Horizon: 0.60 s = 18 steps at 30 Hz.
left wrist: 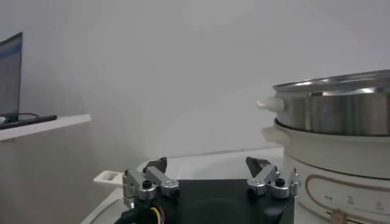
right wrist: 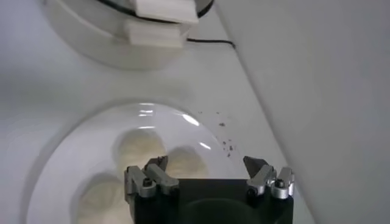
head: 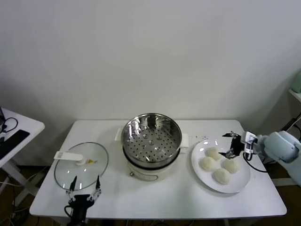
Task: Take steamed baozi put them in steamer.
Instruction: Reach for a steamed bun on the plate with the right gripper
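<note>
From the head view we see our right gripper, spread wide and empty, over four baozi on the plate; the steamer is empty. The left gripper idles, also spread. From the right wrist view, reaching is the step; next we must descend around one bun

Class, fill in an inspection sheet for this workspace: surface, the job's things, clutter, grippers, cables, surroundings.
Surface: white table, dark specks near the plate.
Job's things: four steamed baozi on a white plate; steamer uncovered, no bun inside, on its cream pot base.
Clutter: glass lid lying flat to the steamer's left.
Grippers: right gripper open, above the plate's far edge, holding nothing; left gripper open, at the table's near edge by the lid.
Cables: a dark cable behind the pot in the right wrist view.
Surroundings: plain wall; second white table on the left with dark gear.
</note>
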Each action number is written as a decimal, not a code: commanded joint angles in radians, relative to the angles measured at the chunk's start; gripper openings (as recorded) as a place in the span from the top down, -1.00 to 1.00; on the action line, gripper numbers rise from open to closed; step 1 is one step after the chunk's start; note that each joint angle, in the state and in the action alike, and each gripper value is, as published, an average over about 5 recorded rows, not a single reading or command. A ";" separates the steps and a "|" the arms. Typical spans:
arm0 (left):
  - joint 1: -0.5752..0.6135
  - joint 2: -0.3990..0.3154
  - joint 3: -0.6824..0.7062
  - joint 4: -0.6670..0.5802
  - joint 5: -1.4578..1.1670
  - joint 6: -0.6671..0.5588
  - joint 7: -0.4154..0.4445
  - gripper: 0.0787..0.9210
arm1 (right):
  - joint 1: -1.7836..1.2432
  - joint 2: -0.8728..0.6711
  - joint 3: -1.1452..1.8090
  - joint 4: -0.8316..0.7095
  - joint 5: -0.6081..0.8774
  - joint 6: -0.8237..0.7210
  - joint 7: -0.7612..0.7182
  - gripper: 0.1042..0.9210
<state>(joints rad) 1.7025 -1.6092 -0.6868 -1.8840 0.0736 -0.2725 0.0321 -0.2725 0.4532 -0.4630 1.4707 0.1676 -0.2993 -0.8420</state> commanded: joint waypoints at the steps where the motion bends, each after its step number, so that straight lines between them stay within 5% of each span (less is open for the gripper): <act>1: 0.014 -0.007 0.003 0.001 0.016 -0.012 0.000 -0.77 | 0.553 0.097 -0.589 -0.216 0.023 0.069 -0.192 -0.76; 18: 0.022 -0.002 -0.021 0.006 0.024 -0.034 0.000 -0.77 | 0.629 0.305 -0.811 -0.414 -0.024 0.137 -0.259 -0.76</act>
<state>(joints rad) 1.7212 -1.6092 -0.7017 -1.8779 0.0952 -0.3028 0.0314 0.2537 0.6682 -1.1046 1.1695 0.1647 -0.1936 -1.0526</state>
